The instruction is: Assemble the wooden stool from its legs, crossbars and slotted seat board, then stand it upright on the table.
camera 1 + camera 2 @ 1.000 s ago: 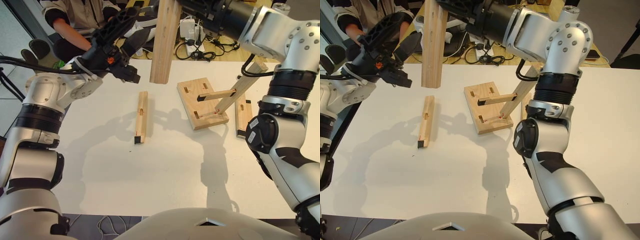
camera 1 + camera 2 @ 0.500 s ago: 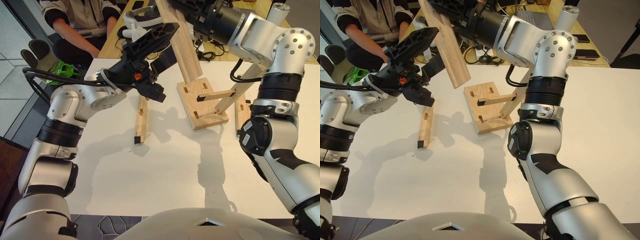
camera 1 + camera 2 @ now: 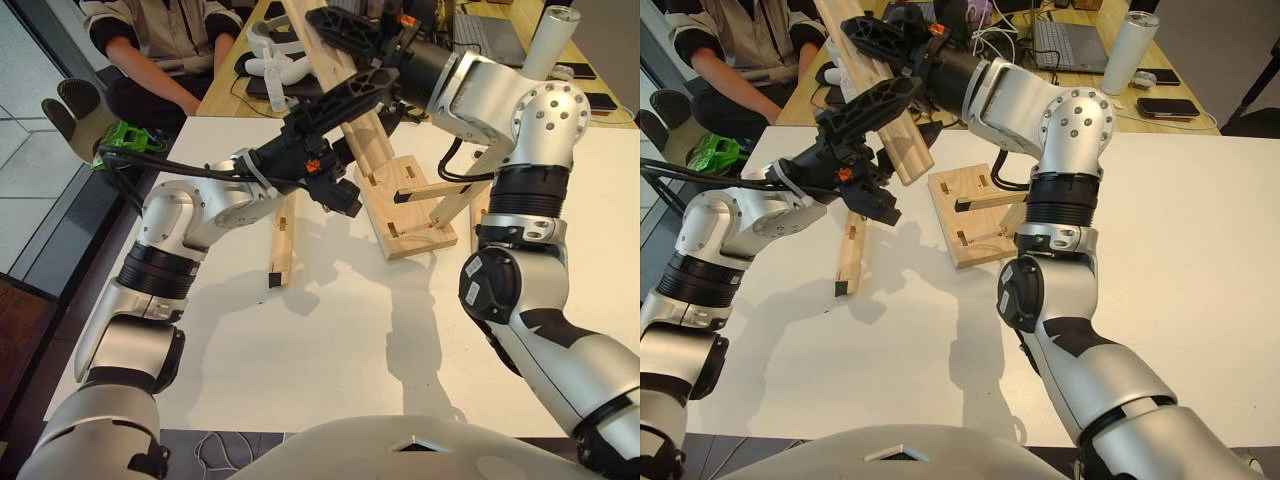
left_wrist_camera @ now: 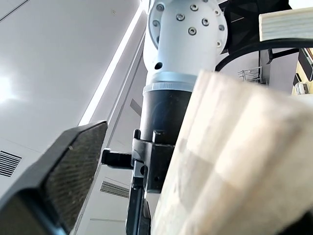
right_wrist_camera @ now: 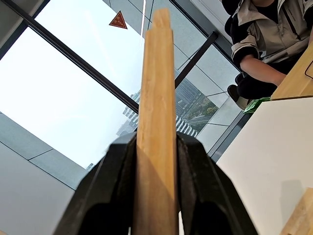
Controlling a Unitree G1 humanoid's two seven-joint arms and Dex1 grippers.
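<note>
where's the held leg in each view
left eye: leg slants from top centre down toward the seat board.
right eye: same slant, upper left.
left wrist: pale block close up, beside a dark pad.
right wrist: between the right gripper fingers, against the window.
landmark: the right gripper clamped on it.

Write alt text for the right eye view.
The right gripper holds a leg tilted over the table, with the open left gripper at its lower end. The seat board lies with a second leg and a crossbar fitted; a third leg lies beside it.
</note>
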